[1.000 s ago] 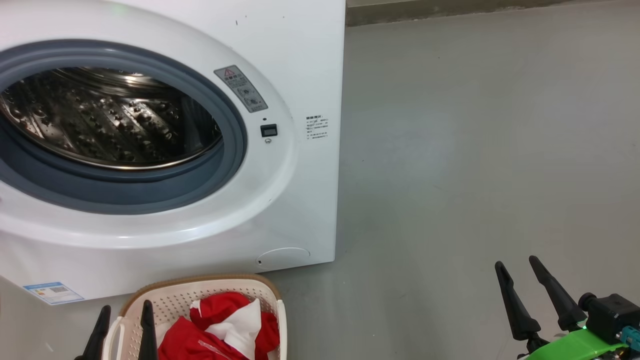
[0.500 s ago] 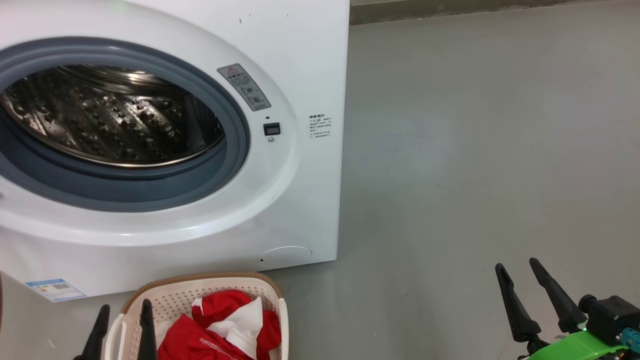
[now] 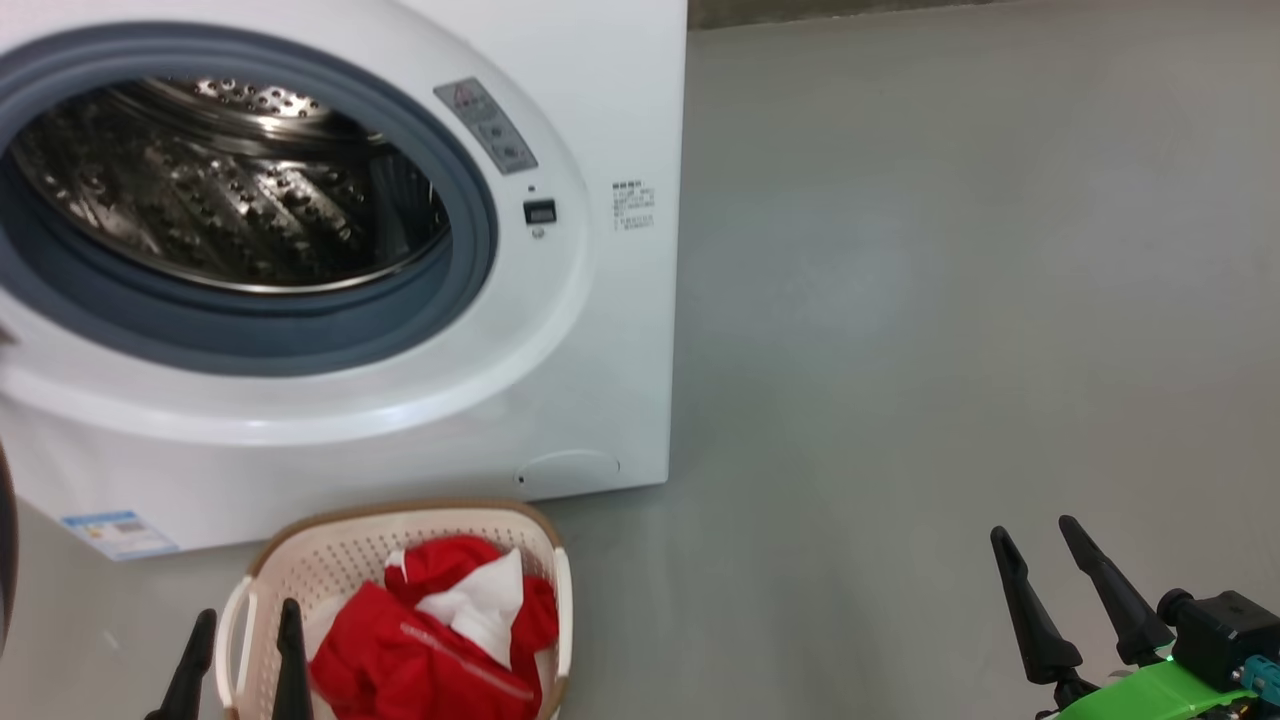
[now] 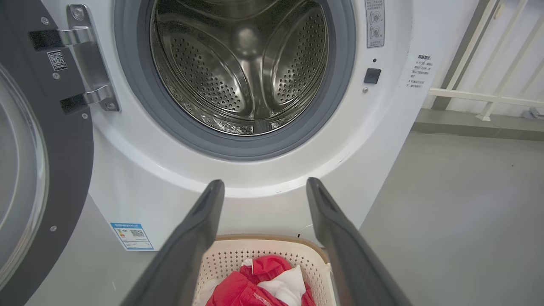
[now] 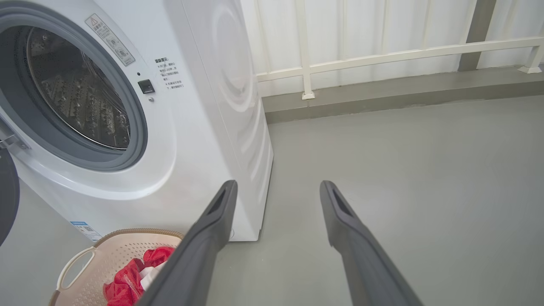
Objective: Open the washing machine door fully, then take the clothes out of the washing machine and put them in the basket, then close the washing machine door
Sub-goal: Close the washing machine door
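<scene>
Washing machine (image 3: pixel 600 330): stands on the grey floor (image 3: pixel 900 350), white front facing the robot. Steel drum (image 4: pixel 246 63) inside the grey gasket (image 4: pixel 136 85) holds no clothes that can be seen.

Washing machine door (image 4: pixel 68 170): swung open to the robot's left on its metal hinge (image 4: pixel 91 63), inner side of the black rim and the glass facing out.

Basket (image 3: pixel 330 580): on the floor just in front of the machine's lower front, below the right half of the opening, between the blue label (image 3: pixel 118 535) and the round flap (image 3: pixel 568 468).

Clothes (image 3: pixel 430 650): red with white panels, bunched inside the basket, towards its right side.

Left hand (image 3: pixel 248 608): over the basket's left handle, fingers spread apart, nothing between them.

Right hand (image 3: pixel 1032 525): well apart to the right over bare floor, fingers spread, empty.
</scene>
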